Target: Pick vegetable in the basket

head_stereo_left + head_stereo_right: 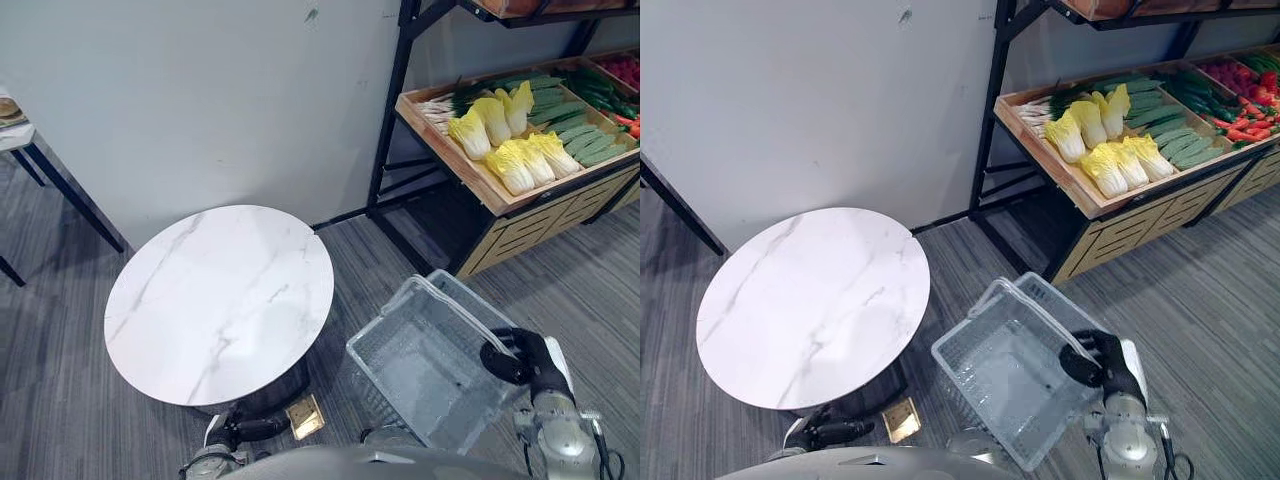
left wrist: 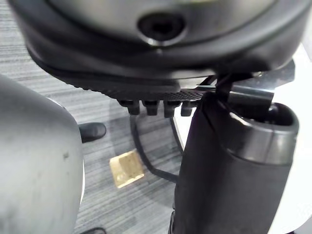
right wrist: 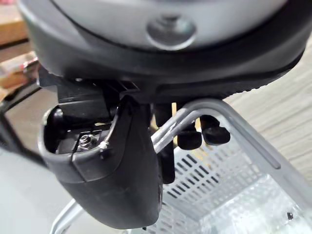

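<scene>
While the left robot hand [image 1: 245, 430] hangs loose below the table's [image 1: 220, 300] near edge, the right robot hand [image 1: 520, 358] clasps the handle [image 3: 175, 124] of the basket [image 1: 378, 385].

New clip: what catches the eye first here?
The right hand has its fingers curled round the handle of a clear basket low on the right. A round white table stands left of it, and a shelf of yellow cabbages and cucumbers stands at the upper right.
</scene>
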Tool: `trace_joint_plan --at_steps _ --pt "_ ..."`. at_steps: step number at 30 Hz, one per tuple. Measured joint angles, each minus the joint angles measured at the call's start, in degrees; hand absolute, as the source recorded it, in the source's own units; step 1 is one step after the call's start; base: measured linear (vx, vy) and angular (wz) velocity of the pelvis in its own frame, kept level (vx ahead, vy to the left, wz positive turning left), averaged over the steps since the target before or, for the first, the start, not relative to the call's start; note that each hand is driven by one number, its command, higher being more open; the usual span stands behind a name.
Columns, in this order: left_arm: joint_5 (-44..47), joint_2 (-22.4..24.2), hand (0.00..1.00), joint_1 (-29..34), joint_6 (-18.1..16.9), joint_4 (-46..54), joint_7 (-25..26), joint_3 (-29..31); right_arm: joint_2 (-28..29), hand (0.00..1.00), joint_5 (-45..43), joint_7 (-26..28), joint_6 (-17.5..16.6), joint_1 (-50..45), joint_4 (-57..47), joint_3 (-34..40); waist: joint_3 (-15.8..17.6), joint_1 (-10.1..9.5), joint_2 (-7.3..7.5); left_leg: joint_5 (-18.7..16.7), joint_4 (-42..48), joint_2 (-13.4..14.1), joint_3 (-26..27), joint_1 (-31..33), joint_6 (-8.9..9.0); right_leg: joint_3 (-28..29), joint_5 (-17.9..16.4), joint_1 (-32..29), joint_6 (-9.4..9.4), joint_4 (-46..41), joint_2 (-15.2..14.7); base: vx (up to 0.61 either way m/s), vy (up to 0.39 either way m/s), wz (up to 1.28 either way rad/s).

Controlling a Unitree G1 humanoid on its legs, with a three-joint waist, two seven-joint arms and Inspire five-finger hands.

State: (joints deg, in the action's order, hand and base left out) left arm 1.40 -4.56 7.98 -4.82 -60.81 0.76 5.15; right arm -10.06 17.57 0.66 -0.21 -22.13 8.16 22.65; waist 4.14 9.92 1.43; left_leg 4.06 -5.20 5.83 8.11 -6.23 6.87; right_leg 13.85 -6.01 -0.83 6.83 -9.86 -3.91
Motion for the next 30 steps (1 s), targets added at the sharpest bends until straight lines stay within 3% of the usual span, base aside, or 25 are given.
trace_joint_plan --at_steps 6,14,20,25,30 --pt "0.03 0.18 1.00 0.20 0.03 0.02 0.15 0.02 4.12 0.00 0.01 -2.33 1.16 -1.22 -0.01 3.19 -0.15 0.22 -0.26 -0.14 0.00 -0.06 1.03 -0.38 -0.08 1.21 -0.04 -0.16 0.02 -0.30 0.13 0.00 0.001 -0.08" --pt "0.20 1.37 1.00 1.14 -0.02 0.80 1.00 2.46 11.27 0.00 -1.26 -4.50 2.30 -1.84 -2.67 6.13 -0.63 -0.45 0.56 -2.63 0.88 1.43 10.17 -5.11 0.77 9.11 -0.17 -0.99 0.35 -3.32 2.67 0.02 0.017 -0.57" --pt "0.45 1.67 1.00 2.34 0.03 4.17 1.65 2.96 14.26 0.00 -5.61 -6.79 3.33 -7.12 -11.33 7.98 -0.61 -1.97 0.88 -14.76 20.44 7.22 13.65 -2.11 1.78 11.61 -1.49 1.79 -0.50 -4.68 5.45 0.02 0.037 -0.33" --pt "0.49 1.82 1.00 2.58 0.02 5.26 1.75 3.07 15.02 0.00 -6.85 -6.94 3.32 -9.21 -13.56 8.09 -0.60 -2.53 0.66 -20.07 28.91 10.41 14.45 0.01 1.74 12.28 -2.45 1.77 -0.29 -6.35 7.07 0.02 0.065 -0.13" --pt "0.41 2.23 1.00 1.55 0.07 5.08 2.09 2.63 15.67 0.00 -7.26 -6.94 3.31 -12.02 -13.60 8.04 0.39 -2.83 -0.61 -25.54 37.39 14.57 18.41 -0.15 1.35 15.42 -3.05 1.53 0.29 -9.18 9.88 0.03 0.116 -0.44"
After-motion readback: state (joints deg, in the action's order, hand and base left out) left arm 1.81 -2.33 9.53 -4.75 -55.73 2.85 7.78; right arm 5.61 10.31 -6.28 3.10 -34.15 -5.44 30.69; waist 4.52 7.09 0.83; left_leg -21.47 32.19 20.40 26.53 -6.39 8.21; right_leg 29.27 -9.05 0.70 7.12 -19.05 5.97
